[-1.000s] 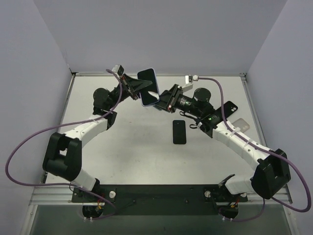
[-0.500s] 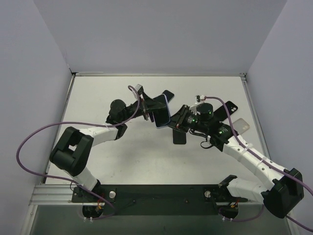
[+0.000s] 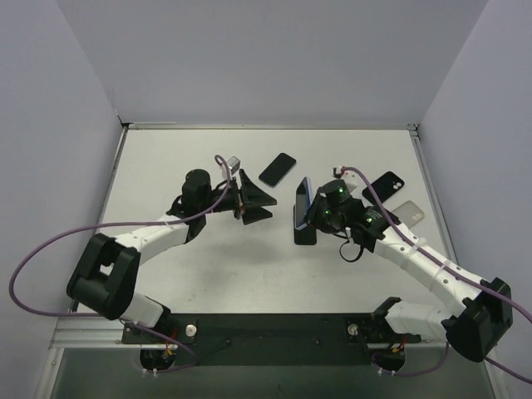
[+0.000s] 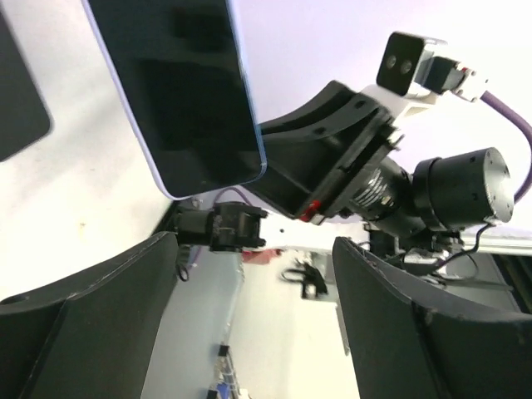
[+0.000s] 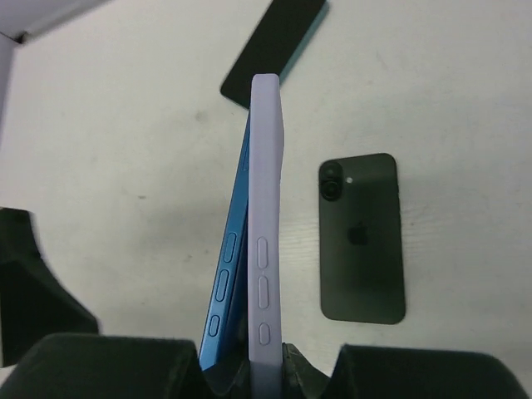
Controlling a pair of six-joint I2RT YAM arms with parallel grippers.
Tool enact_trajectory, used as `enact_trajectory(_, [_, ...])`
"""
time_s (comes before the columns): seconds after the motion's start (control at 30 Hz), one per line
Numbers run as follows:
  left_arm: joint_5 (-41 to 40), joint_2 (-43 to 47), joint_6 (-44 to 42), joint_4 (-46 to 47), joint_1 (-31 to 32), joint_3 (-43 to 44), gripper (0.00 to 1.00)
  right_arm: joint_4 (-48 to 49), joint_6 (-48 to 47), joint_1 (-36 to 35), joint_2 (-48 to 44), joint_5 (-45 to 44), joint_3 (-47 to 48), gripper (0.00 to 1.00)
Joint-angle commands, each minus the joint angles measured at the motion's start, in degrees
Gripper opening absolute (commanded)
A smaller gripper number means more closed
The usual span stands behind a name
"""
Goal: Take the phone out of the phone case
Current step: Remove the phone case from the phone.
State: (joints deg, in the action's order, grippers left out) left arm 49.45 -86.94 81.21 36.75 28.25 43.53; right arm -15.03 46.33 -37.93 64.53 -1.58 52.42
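Note:
In the right wrist view the lilac phone case (image 5: 266, 224) stands edge-on, and the blue phone (image 5: 226, 270) is wedged partly out of it along its left side. My right gripper (image 5: 266, 370) is shut on the two at their near end. From above, the cased phone (image 3: 301, 202) is held on edge well above the table by the right gripper (image 3: 311, 213). My left gripper (image 3: 264, 204) is open a little to its left and touches nothing. The left wrist view shows the phone's dark screen (image 4: 174, 83) beyond that gripper's spread fingers (image 4: 83, 320).
A black phone (image 5: 362, 241) lies face down on the table beneath the held one. A dark phone with a teal edge (image 3: 278, 169) lies farther back. A black case (image 3: 384, 184) and a clear case (image 3: 409, 212) lie at the right.
My left gripper has opened, let go of the cased phone and come down. The right gripper has carried the phone down and to the right, still well above the table.

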Motion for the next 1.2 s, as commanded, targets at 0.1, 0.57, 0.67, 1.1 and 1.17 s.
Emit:
enact_trajectory(0.1, [-8.13,9.67,-19.31,-32.24,-5.57,2.79,0.86,-9.84,-8.88,-10.05,13.15,-18.44,11.28,0.00])
enact_trajectory(0.57, [-9.46,7.75,-22.32,-37.98,-7.42,0.24,0.84,-9.50,-12.66,-19.28,27.22,-14.33,15.52,0.00])
enact_trajectory(0.67, [-9.11,7.83,-22.67,-38.07,-7.68,-0.11,0.84,-6.34,-12.14,-19.99,28.45,-13.53,12.71,0.00])
enact_trajectory(1.1, [-8.41,8.71,-23.20,-38.51,-8.30,-1.25,0.83,2.97,-10.47,-20.51,36.97,-12.66,8.14,0.12])
enact_trajectory(1.17, [-8.41,8.98,-22.94,-38.51,-8.39,-1.78,0.83,4.21,-9.68,-20.60,40.22,-10.38,7.96,0.12])
